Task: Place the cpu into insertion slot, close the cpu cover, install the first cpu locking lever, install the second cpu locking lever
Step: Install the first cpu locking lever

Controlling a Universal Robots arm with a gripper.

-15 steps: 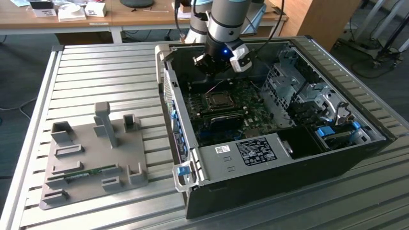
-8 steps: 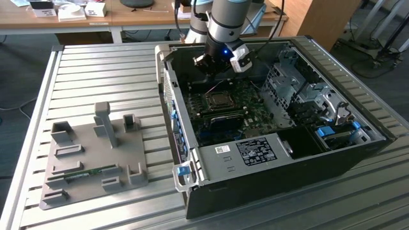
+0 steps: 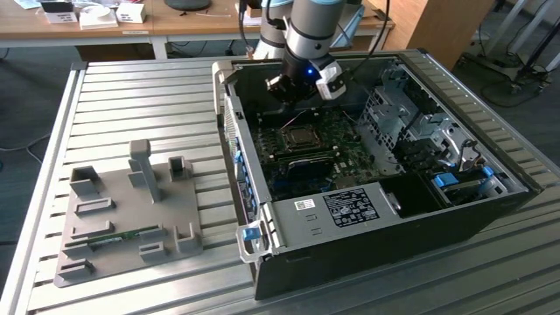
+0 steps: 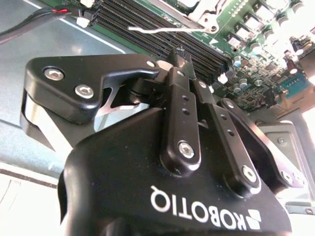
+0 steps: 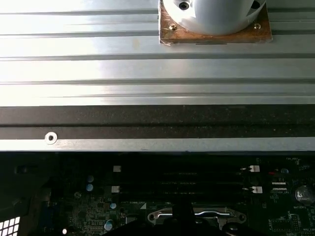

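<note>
Inside the open computer case [image 3: 368,223] lies the dark green motherboard [image 3: 337,154]. The insertion slot [image 3: 302,136] sits on it with the silvery cpu cover lying flat over it. A greyish square shows in the cover's window, and I cannot tell if it is the cpu. My gripper [image 3: 292,98] hangs above the board just behind the slot. In the second wrist view the gripper [image 4: 179,53] is shut, with nothing seen between its fingers [image 4: 178,93]. A thin silvery locking lever [image 4: 167,29] juts out over the black memory slots [image 4: 142,34] just beyond the fingertips. The slot's metal edge [image 5: 197,214] appears in the first wrist view.
A grey fixture plate [image 3: 131,216] with upright holders lies on the slatted metal table [image 3: 131,98] at the exterior view's left. The case wall [image 3: 232,144] rises beside the board, and drive cages [image 3: 411,125] fill the exterior view's right. Wooden desks [image 3: 175,23] stand behind.
</note>
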